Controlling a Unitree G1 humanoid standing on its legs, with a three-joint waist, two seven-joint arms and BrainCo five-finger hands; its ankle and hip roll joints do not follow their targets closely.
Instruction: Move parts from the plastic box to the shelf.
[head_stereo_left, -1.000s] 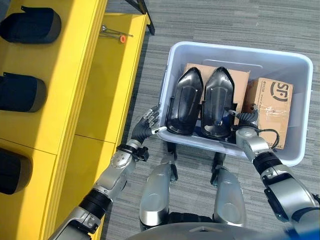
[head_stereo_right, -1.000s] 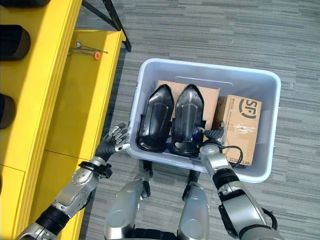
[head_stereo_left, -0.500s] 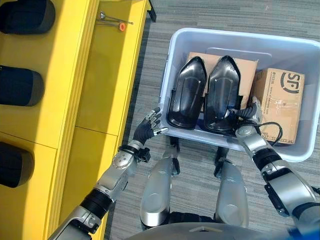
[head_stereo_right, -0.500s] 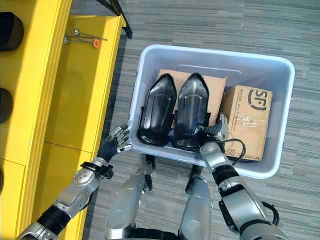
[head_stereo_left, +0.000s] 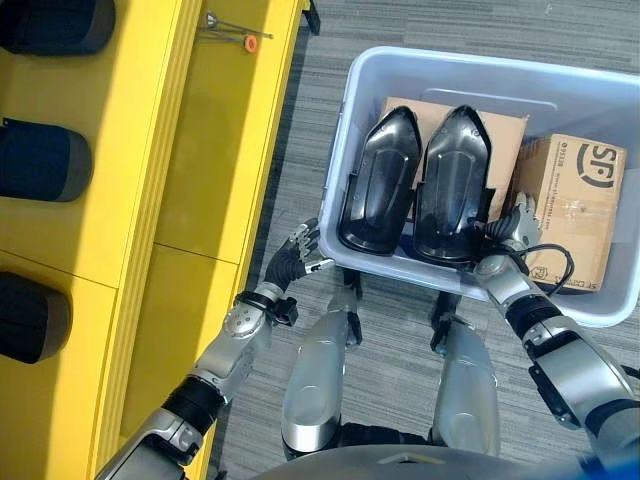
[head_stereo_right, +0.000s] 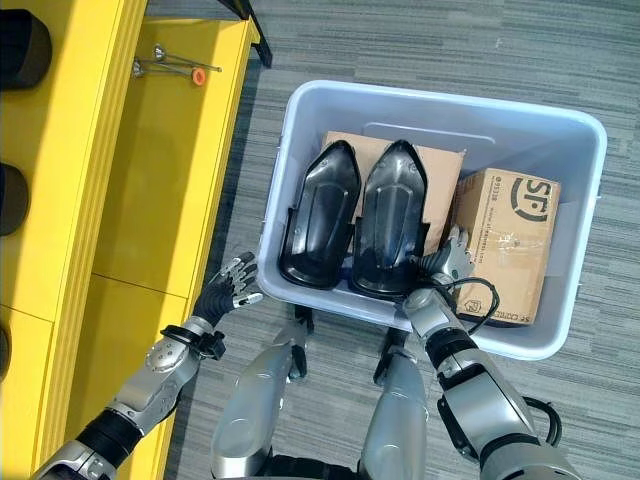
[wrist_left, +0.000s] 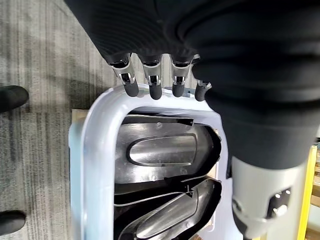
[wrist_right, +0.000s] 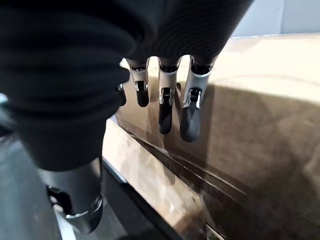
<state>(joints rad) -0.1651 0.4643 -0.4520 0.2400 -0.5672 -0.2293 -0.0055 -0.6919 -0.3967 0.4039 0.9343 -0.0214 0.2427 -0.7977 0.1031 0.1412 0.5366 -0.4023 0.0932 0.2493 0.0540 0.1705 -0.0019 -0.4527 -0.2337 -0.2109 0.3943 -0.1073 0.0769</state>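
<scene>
**Hands at the box, parts inside**

Head views: two black parts lay side by side in the plastic box, beside a cardboard carton; yellow shelf stood left.

Left wrist: my left hand was open, holding nothing, fingertips at the box rim.

Right wrist: my right hand was relaxed, empty, inside by the carton.

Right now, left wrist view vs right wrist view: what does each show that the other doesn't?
Left wrist view: the left hand, fingers straight, over the plastic box rim, with two black parts side by side inside.
Right wrist view: the right hand, fingers relaxed, hanging by the cardboard box.
Both: an open hand holding nothing.
</scene>
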